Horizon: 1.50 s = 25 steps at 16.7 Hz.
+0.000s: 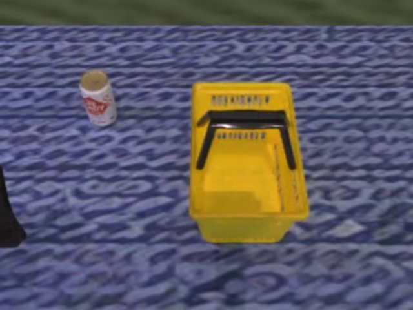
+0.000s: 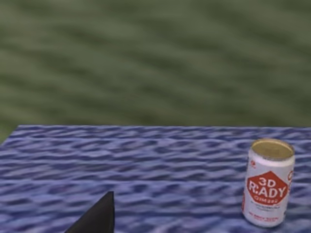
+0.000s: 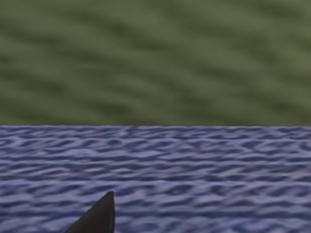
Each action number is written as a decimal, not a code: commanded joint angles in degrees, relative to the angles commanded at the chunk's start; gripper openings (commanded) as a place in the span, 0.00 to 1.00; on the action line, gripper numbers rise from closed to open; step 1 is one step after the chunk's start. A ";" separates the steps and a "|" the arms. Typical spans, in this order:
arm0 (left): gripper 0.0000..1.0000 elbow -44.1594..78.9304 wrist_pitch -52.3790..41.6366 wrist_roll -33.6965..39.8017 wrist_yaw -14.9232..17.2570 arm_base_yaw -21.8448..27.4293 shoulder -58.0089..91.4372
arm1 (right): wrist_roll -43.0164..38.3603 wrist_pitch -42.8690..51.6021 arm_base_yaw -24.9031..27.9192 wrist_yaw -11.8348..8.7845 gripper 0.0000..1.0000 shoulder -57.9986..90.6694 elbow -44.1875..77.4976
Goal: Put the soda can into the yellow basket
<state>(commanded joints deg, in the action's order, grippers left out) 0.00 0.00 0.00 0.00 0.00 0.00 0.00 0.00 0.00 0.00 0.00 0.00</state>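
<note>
The soda can stands upright on the blue patterned table at the back left; it is white with a red label and a tan top. In the left wrist view the soda can stands a good way ahead, off to one side. The yellow basket sits right of centre, with nothing inside and its black handles folded across the far half. My left gripper shows only as a dark shape at the table's left edge, well short of the can. My right gripper shows only as a dark tip over bare table.
The blue patterned tabletop runs between the can and the basket. Beyond its far edge lies a green-grey floor. Nothing else stands on the table.
</note>
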 joint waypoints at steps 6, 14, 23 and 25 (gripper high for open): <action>1.00 3.75 -3.53 -1.22 0.73 0.52 4.74 | 0.00 0.00 0.00 0.00 1.00 0.00 0.00; 1.00 30.75 -21.67 -8.73 3.84 2.84 32.97 | 0.00 0.00 0.00 0.00 1.00 0.00 0.00; 1.00 80.92 -46.37 -21.58 6.15 5.92 78.66 | 0.00 0.00 0.00 0.00 1.00 0.00 0.00; 1.00 92.33 -51.87 -24.51 6.22 6.52 89.33 | 0.00 0.00 0.00 0.00 1.00 0.00 0.00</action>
<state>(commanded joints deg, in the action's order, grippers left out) 92.33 -51.87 -24.51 6.22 6.52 89.33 0.00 0.00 0.00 0.00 0.00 0.00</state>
